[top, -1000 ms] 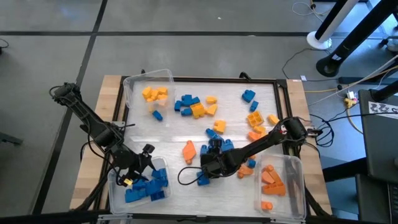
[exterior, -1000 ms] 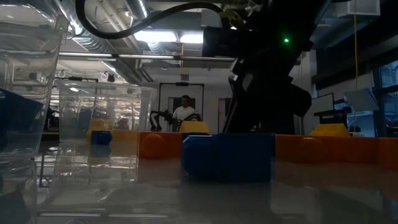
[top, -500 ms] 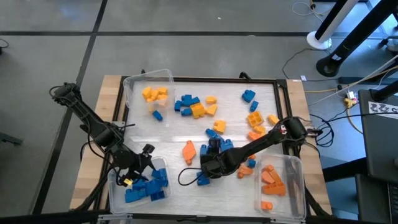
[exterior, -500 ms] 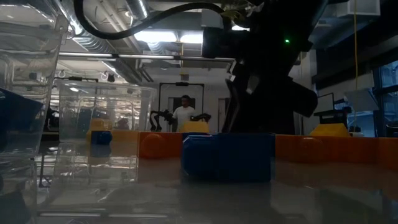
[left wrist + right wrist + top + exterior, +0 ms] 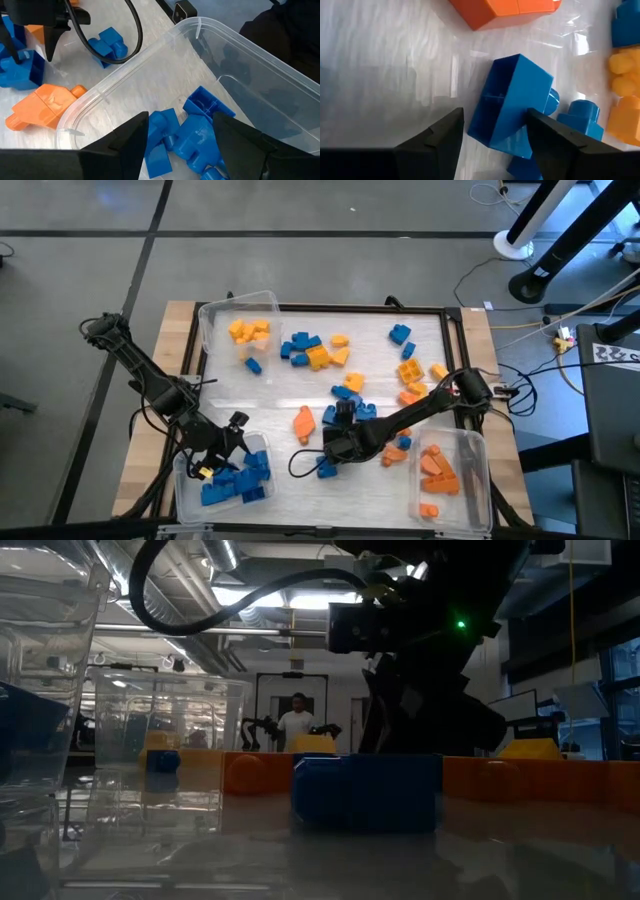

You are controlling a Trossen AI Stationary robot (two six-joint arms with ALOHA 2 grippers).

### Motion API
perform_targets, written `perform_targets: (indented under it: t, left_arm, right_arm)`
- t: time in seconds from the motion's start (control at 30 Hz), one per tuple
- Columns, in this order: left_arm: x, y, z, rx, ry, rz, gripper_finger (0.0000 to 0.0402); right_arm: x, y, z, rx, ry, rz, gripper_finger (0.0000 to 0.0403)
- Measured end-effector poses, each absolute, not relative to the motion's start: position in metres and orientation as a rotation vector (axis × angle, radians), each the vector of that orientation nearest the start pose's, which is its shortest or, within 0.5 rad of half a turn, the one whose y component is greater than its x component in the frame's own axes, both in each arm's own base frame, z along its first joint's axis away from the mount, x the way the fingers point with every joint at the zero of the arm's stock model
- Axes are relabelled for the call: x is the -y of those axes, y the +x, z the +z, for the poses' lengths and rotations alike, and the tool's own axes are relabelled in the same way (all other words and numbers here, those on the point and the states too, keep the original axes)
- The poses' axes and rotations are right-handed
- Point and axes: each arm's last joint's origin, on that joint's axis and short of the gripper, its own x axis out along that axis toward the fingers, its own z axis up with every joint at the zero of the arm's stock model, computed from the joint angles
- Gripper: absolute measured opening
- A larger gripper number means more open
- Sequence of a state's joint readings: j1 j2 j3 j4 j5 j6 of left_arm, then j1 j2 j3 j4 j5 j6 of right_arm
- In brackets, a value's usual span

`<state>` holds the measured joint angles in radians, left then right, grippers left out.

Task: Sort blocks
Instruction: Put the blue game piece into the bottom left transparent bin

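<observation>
Right gripper (image 5: pixel 492 132), fingers apart, straddles a blue block (image 5: pixel 512 102) near table's middle; left gripper (image 5: pixel 180 137) open over blue bin (image 5: pixel 260 65).

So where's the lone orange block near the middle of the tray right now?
In the high view the orange block lies on the tray's front half, just left of the right gripper and the blue blocks there.

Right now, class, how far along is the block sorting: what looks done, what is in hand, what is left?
Done: blue blocks lie in the bin under the open left gripper, orange blocks in the right-hand bin, yellow ones in the far bin. In hand: the right gripper, open, straddles a blue block on the table. Left: mixed loose blocks scattered across the table.
</observation>
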<state>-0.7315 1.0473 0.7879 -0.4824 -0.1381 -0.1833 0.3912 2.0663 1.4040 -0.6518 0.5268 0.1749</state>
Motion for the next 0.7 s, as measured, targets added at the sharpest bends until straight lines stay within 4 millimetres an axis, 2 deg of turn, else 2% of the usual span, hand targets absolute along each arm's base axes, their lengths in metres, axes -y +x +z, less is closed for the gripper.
perform_targets:
  t: [0.13,0.4,0.7]
  left_arm:
    - [0.138,0.160,0.262,-0.729,0.146,-0.499,0.0210]
    - [0.138,0.160,0.262,-0.729,0.146,-0.499,0.0210]
    - [0.138,0.160,0.262,-0.729,0.146,-0.499,0.0210]
  right_arm:
    - [-0.139,0.375,0.144,-1.155,-0.428,-0.216,0.0213]
    - [-0.141,0.380,0.162,-1.164,-0.478,-0.226,0.0214]
    - [-0.141,0.380,0.157,-1.186,-0.460,-0.239,0.0214]
